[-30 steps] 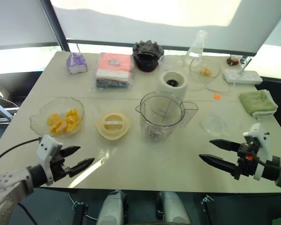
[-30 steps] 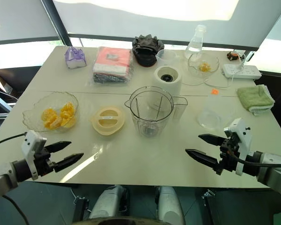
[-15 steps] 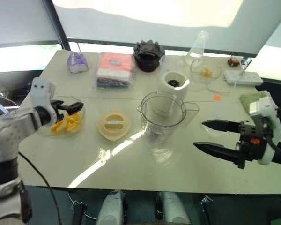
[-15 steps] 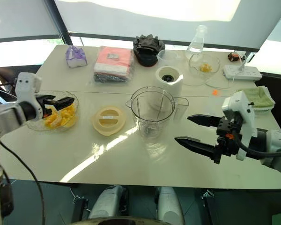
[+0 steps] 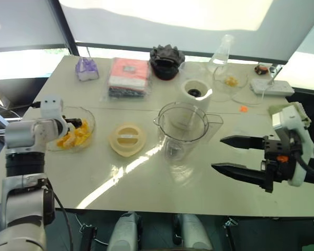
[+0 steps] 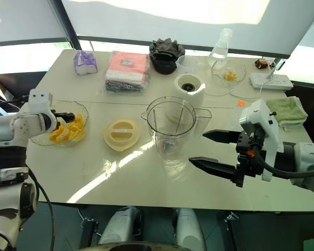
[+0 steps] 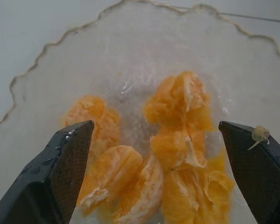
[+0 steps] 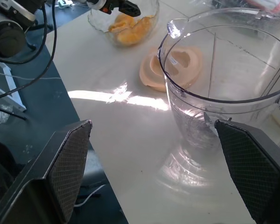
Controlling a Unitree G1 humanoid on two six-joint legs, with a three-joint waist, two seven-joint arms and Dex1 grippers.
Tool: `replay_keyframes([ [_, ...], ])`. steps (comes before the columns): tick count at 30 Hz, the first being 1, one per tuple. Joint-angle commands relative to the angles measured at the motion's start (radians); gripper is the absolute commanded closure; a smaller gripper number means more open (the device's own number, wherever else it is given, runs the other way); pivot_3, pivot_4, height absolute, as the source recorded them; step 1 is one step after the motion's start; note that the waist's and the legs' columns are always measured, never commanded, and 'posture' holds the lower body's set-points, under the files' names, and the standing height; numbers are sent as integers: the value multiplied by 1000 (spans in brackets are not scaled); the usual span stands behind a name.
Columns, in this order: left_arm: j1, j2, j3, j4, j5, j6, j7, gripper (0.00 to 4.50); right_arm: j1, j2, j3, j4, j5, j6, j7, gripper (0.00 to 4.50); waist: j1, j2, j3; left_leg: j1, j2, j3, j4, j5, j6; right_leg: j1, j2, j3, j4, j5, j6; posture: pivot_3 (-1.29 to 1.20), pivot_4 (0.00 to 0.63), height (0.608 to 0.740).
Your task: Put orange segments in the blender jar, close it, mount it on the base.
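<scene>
A clear glass bowl (image 5: 87, 119) of orange segments (image 7: 182, 140) sits at the table's left. My left gripper (image 5: 73, 124) hovers just over it, open, with the segments between its fingers (image 7: 67, 158) and nothing held. The empty blender jar (image 5: 183, 128) stands upright mid-table. Its cream lid (image 5: 127, 139) lies flat to its left, and the white base (image 5: 194, 94) stands just behind it. My right gripper (image 5: 218, 153) is open and empty, to the right of the jar and pointing at it, a short way off. The jar (image 8: 224, 70) stands ahead of the right wrist view's fingers.
Along the back edge are a purple bag (image 5: 86, 69), a pink package (image 5: 128, 76), a black object (image 5: 166, 55), a glass flask (image 5: 222, 49), a small glass dish (image 5: 230, 78) and a power strip (image 5: 272, 86). A green cloth (image 6: 285, 107) lies at the right.
My left gripper has swung from the table's front edge up to the orange bowl and settled over it. My right gripper has risen and moved left toward the jar.
</scene>
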Motion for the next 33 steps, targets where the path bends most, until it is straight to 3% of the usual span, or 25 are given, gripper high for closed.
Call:
replay_keyframes([
  [1, -62, -9, -35, 106, 68, -115, -23, 0, -29, -28, -10, 22, 1, -6, 23, 69, -3, 0, 0, 0, 0, 0, 0, 0, 0, 0, 0, 0, 0, 0, 0, 0, 150, 740],
  [12, -224, -87, -75, 582, 190, -403, -64, 0, -36, -40, -16, 24, -50, 2, 57, 69, 1, -1, -1, -1, 0, 0, 0, 0, 0, -1, -1, -1, 1, 0, 0, 0, 150, 740],
  [23, -242, -101, -71, 697, 226, -463, -91, 0, -16, -29, -39, -3, -74, 7, 58, 69, 22, 0, -2, 1, 0, 0, 1, 0, 0, 0, -1, -1, 2, 0, 0, 0, 150, 740],
  [25, -239, -103, -73, 694, 229, -457, -96, 848, -19, -29, -33, 0, -80, 1, 60, 0, 22, 0, -2, 1, 1, 0, 1, 0, 0, 0, -1, -1, 2, 0, 0, 0, 150, 740],
  [31, -225, -110, -74, 660, 232, -428, -106, 3970, -27, -22, -10, 4, -112, -9, 74, 0, 20, 0, -2, 2, 1, 0, 1, 0, 0, 0, -1, -1, 3, 0, 0, 0, 150, 740],
  [33, -219, -110, -73, 636, 231, -407, -108, 3970, -30, -22, -7, 5, -116, -11, 77, 0, 19, 0, -2, 2, 1, 0, 1, 0, 0, 0, -1, -1, 3, 0, 0, 0, 150, 740],
])
